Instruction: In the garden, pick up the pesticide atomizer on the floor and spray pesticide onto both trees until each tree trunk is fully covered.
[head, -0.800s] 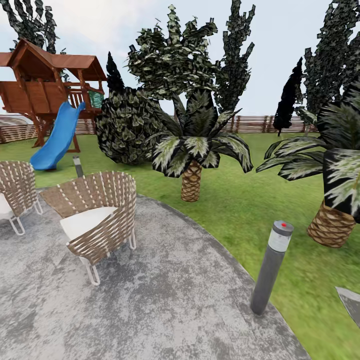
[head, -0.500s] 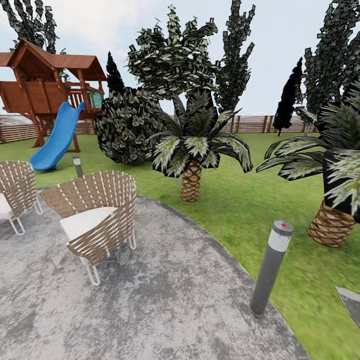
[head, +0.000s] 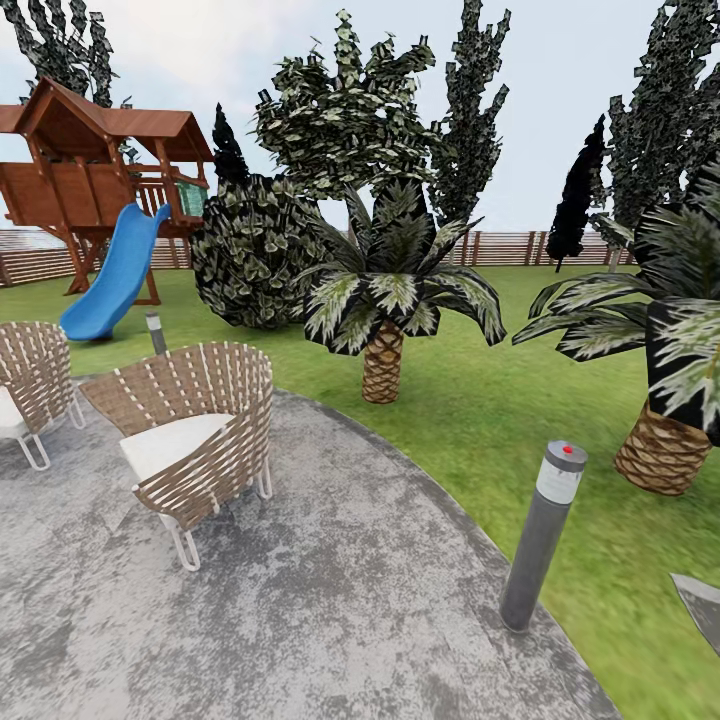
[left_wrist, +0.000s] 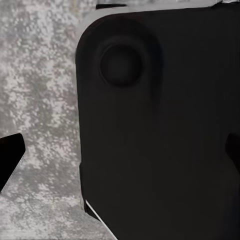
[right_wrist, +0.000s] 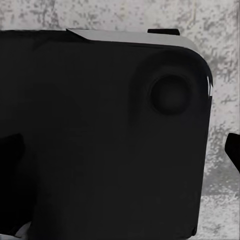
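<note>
Paved patio (head: 330, 600) — wicker chairs (head: 195, 440); lawn (head: 480, 400)

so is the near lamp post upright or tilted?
Tilted. In the head view the lamp post leans, red-dotted cap further right than its base on the paving edge.

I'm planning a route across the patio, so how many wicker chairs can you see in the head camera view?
2. One wicker chair stands on the grey paving left of centre, with a white cushion. A second chair sits at the left edge, cut off by the frame. More may lie out of frame.
</note>
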